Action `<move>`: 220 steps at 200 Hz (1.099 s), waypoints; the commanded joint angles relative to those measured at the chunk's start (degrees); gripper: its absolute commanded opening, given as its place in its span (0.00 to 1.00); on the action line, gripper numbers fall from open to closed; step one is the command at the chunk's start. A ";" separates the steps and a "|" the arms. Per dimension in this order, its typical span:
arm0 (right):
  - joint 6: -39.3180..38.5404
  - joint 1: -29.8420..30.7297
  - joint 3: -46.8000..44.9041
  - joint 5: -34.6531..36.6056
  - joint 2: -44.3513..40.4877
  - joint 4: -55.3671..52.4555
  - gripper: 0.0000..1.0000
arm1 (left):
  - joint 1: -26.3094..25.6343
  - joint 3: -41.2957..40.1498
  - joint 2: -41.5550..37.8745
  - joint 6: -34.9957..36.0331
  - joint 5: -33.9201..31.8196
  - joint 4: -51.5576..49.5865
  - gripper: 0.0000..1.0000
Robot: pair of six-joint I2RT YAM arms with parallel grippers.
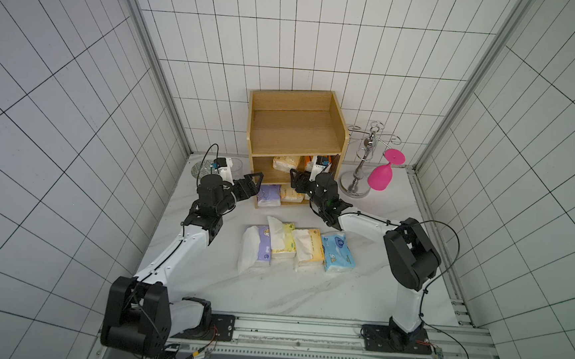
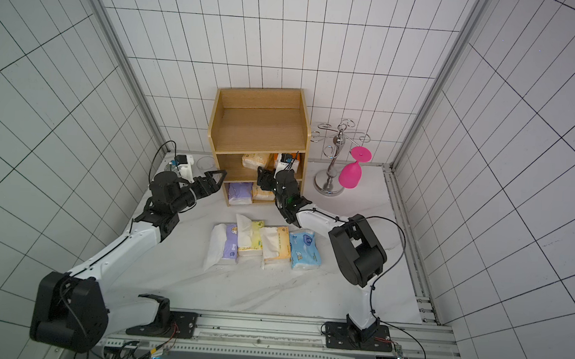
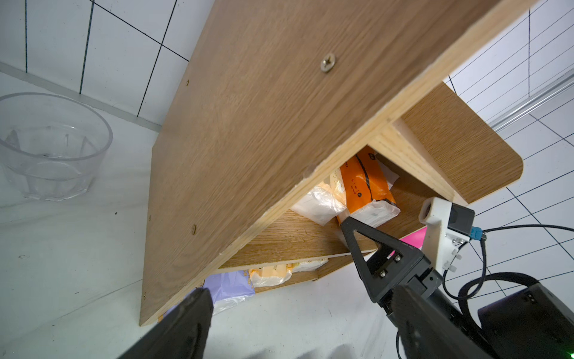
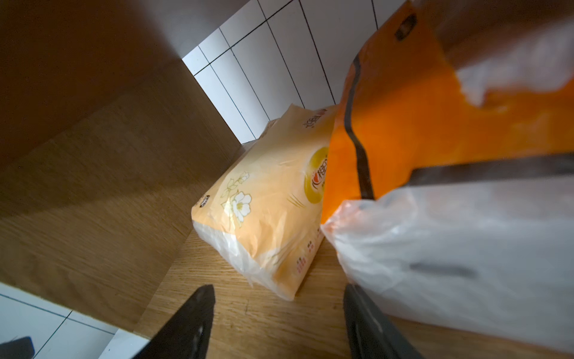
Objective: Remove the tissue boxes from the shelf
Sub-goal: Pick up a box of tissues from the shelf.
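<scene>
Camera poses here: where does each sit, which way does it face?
Top views: high over the front of the table, looking down and back at the shelf; both arms show.
Left wrist: beside the shelf's side panel, facing across its open front; left gripper frames it.
Right wrist: at the middle tier's mouth, facing the pale orange pack; right gripper shows.
Shared: both wrist views catch the bright orange pack.

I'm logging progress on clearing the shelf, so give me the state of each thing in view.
Shelf: holds at least five packs.
Table packs: four, lying in a row.
Bright orange pack: tilted, middle tier.
Left gripper: open, empty.
Right gripper: open, empty.
Pink glass: hanging upside down.
Clear cup: upright, empty.
</scene>
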 commanded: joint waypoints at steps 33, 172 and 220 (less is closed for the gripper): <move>2.69 -0.07 6.47 0.49 6.10 1.56 0.70 | 0.22 0.81 0.06 5.22 0.43 1.93 0.95; 2.99 0.33 7.11 -0.30 6.46 1.14 0.00 | 0.24 -0.91 -1.30 5.12 -1.20 1.08 0.95; 2.72 0.59 -0.35 -6.30 0.65 -0.83 0.00 | 0.21 -2.64 -3.83 2.68 -1.06 -0.03 0.95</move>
